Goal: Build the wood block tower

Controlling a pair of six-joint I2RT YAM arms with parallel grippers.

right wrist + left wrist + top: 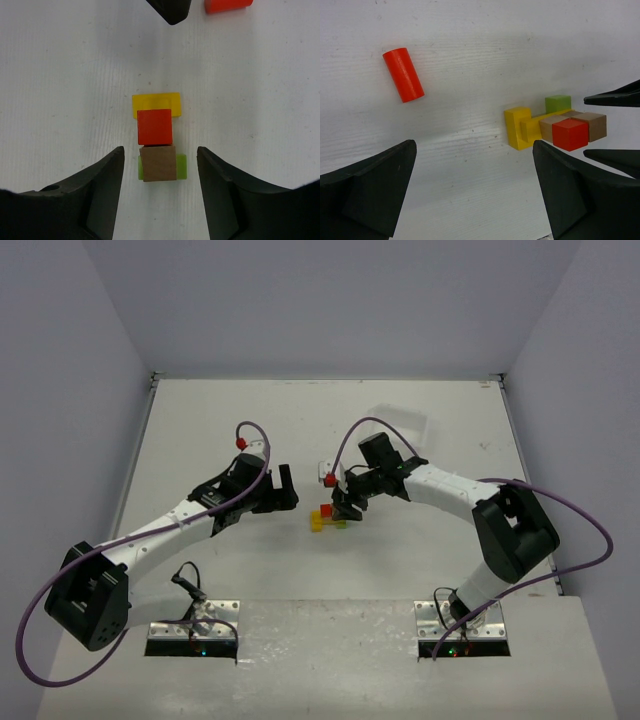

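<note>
**Right wrist view.** My right pincer (160, 152) is spread wide and holds nothing. Its two black fingers (90, 195) fill the lower corners of the frame. The wood block tower (156, 135) lies straight ahead at frame centre. Its long axis runs top to bottom, in line with the fingers and across their closing line. Nearest me, a brown block (158, 163) sits between the fingertips with a gap on either side. It rests over a green block (182, 166), which shows only at its edges. Beyond these, a red cube (155, 127) lies over a yellow block (156, 102). All are small, flat-faced and square-edged; the painted ones look smooth, the brown one bare and matt.

**Left wrist view.** My left pincer (474, 150) is likewise wide and empty, with the tower right of centre and apart from it. A red cylinder (403, 75) lies on its side at upper left, its axis slanting down to the right, on the white, faintly grained table (470, 50).

**Top view.** The right pincer hangs over the tower at frame centre, and the left one is just to its left. The right arm is the nearer. I judge that closing there would meet the brown block's flat sides squarely, whereas the cylinder would roll if nudged.
</note>
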